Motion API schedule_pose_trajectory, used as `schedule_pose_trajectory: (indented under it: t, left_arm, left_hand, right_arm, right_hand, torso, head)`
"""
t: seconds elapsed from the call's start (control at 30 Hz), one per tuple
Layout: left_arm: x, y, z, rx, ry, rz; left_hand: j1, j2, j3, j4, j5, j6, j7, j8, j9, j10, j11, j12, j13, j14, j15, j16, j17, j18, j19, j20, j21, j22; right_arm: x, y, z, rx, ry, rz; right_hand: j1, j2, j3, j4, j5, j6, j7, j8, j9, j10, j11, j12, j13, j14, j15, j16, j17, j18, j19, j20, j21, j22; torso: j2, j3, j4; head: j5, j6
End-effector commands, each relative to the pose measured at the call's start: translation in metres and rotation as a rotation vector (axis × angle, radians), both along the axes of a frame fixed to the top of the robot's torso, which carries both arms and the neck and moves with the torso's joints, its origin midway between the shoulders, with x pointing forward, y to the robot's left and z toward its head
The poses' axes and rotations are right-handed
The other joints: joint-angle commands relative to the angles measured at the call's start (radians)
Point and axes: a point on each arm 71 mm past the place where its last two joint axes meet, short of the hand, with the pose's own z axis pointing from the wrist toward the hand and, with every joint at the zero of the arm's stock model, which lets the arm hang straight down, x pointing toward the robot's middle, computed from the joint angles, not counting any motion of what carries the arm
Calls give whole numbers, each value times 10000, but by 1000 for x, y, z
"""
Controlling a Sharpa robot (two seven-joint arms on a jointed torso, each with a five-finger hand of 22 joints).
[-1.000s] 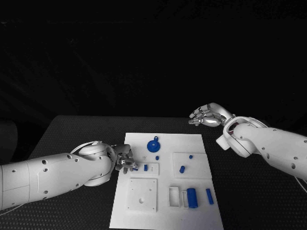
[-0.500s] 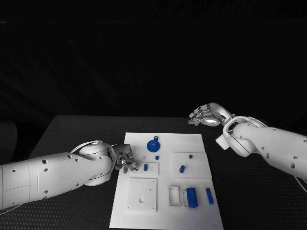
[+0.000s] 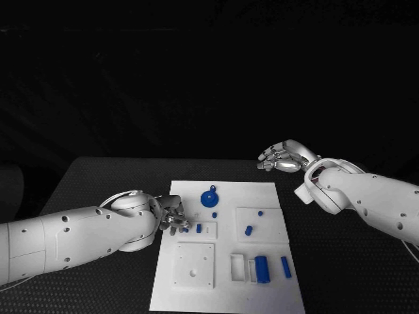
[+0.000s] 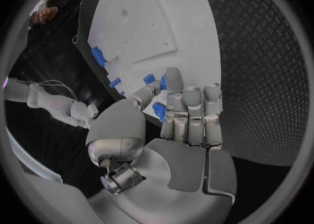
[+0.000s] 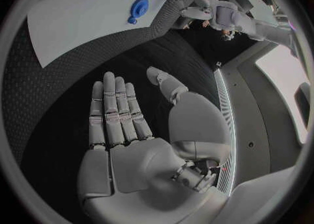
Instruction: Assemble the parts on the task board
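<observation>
The robot's left hand (image 3: 172,217) hovers at the near-left edge of the white task board (image 3: 266,261), fingertips reaching toward a small blue part (image 3: 199,228) standing just beside them; whether the fingers already pinch anything cannot be told from here. Compared with a second ago, the left forearm has rolled slightly and the hand has crept a touch closer to that piece, a sign the pick-up is only beginning. The right hand (image 3: 283,157) remains idle beyond the board's far right corner, fingers loosely apart and holding nothing, unchanged from before. The round blue part (image 3: 209,198) and the other blue pieces (image 3: 262,269) lie where they lay, so assembly looks barely started.
</observation>
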Motion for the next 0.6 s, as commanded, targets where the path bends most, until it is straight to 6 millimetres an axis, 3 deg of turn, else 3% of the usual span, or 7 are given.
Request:
schedule_pose_trajectory:
  t: [0.03,0.17,0.4,0.6]
  left_arm:
    - [-4,-3,-8,244,389,-192]
    - [-5,-5,-8,368,437,-316]
    - [-5,-5,-8,500,395,-356]
    - [-5,-3,-7,586,309,-385]
  left_hand:
    - [-49,88,320,-331,62,78,-22,-40,-4,33,-8,67,12,277,-333,38,11,67,78,-1330,64,16]
    - [-60,105,318,-390,136,103,-35,-23,-2,58,-22,84,35,298,-344,71,29,76,99,-1339,87,41]
    - [-105,117,350,-600,683,194,-78,49,16,141,-61,159,130,358,-368,206,102,97,162,-1358,156,125]
    - [-98,119,365,-644,773,205,-85,60,19,146,-71,172,149,367,-374,229,112,104,177,-1363,170,143]
  right_arm:
    - [-1,2,0,-31,-29,188]
    - [-1,2,0,-30,-30,189]
    - [-1,2,0,-25,-33,202]
    - [-1,2,0,-23,-35,204]
  right_hand:
    - [-56,22,-10,6,62,-60,-13,67,-14,49,9,62,-14,-51,31,-41,16,-56,-31,51,-50,13]
    - [-62,21,-11,10,80,-60,-12,68,-16,50,9,64,-17,-51,31,-43,18,-56,-30,53,-52,16]
    - [-68,19,-13,13,101,-60,-12,69,-18,49,10,66,-23,-51,32,-45,21,-55,-30,55,-57,19]
    - [-70,20,-14,14,108,-60,-12,69,-19,49,10,66,-25,-51,32,-46,23,-55,-29,55,-58,21]
  torso:
    - [7,-1,-5]
    - [2,0,4]
    - [-1,-7,5]
    - [0,-13,10]
  head:
    - [-3,1]
    - [-6,-14]
    - [1,-3]
    - [3,2]
